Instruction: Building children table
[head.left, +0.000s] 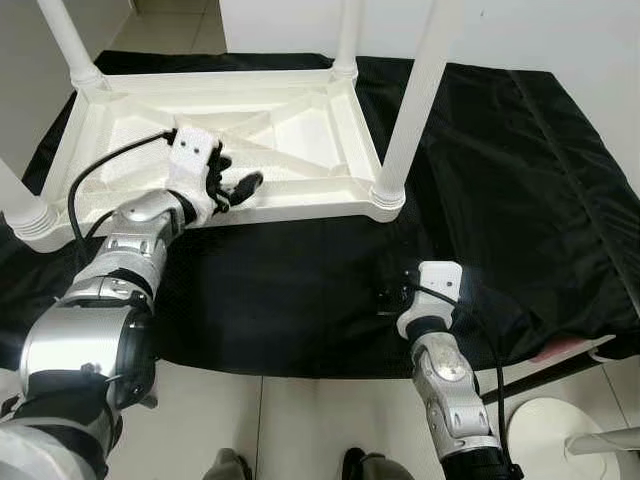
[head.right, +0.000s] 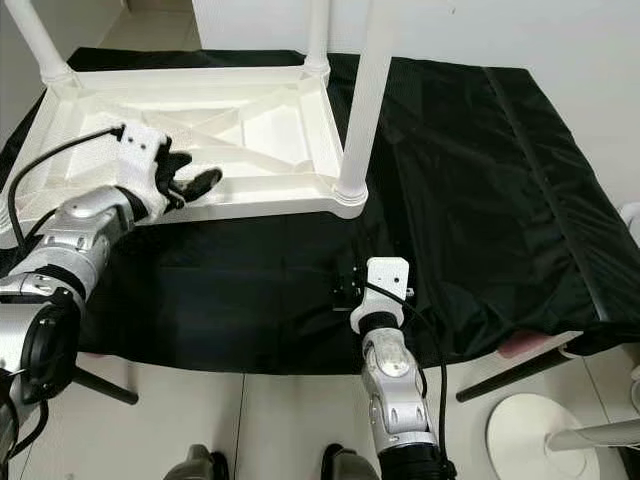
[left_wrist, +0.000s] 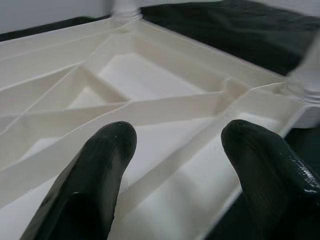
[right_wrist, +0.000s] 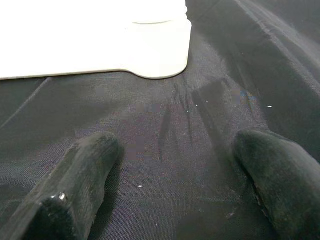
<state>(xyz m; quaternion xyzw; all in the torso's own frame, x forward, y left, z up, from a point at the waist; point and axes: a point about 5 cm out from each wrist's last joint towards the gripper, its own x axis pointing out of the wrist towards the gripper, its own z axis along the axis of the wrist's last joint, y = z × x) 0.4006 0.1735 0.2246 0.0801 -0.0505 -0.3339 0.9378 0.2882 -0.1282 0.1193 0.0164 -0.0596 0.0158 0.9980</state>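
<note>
Jaws spread, both | left gripper over tabletop near rim | right gripper above black cloth

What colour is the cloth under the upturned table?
Black cloth, plain, clearest in the left eye view.

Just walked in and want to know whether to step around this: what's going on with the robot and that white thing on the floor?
The robot is putting together a white plastic children's table, which lies upside down on a black cloth with four legs standing up from its corners. The left pincer is open over the table's ribbed underside near the front rim, gripping nothing. The right pincer hovers open over the cloth just short of the table's front right corner.
</note>
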